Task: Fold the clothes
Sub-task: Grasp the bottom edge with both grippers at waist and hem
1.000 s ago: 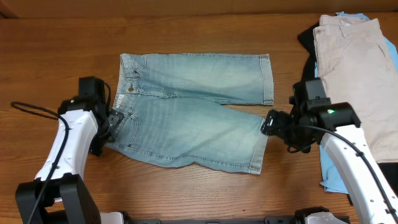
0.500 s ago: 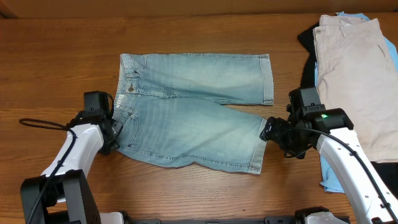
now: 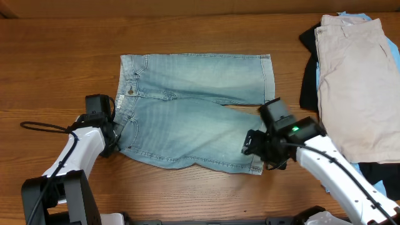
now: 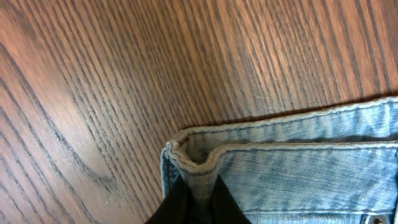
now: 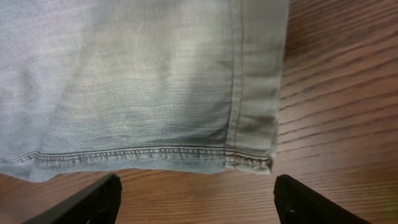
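Note:
The light-blue denim shorts lie flat on the table, waist to the left, both legs pointing right. My left gripper sits at the near corner of the waistband. In the left wrist view it is shut on that waistband corner, and a ridge of denim is pinched between the dark fingers. My right gripper hovers at the hem of the near leg. Its fingers stand wide open in the right wrist view, with bare wood between them just short of the stitched hem.
More clothes are piled at the right edge: a beige garment on top, black fabric and a sky-blue piece under it. A black cable trails left of the left arm.
The left gripper has closed on the waistband corner. The right arm has swung left from beside the pile to the near leg's hem, still open.

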`<act>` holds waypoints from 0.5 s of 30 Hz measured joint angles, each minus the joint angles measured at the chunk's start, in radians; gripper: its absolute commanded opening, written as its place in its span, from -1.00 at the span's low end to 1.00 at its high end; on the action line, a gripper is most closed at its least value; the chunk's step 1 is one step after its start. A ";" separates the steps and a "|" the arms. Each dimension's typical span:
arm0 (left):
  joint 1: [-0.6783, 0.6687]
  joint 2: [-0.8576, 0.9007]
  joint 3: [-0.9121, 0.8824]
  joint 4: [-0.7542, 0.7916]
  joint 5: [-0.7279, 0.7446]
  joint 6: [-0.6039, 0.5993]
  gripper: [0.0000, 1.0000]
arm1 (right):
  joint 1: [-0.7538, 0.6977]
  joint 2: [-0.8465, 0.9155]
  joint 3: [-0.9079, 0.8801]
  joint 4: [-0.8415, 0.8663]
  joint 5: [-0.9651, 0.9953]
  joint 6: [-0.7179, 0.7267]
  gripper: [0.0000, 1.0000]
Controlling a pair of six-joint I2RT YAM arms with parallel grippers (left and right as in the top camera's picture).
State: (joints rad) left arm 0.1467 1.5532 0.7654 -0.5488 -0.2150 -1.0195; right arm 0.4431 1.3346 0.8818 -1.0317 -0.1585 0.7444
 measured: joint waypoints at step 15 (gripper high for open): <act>0.000 0.000 0.000 -0.020 0.000 0.005 -0.92 | 0.129 0.000 -0.222 0.138 0.086 0.295 0.01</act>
State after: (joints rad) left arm 0.1463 1.5532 0.7654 -0.5690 -0.2150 -1.0142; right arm 0.5724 1.3346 0.6601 -0.8932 -0.0723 1.0393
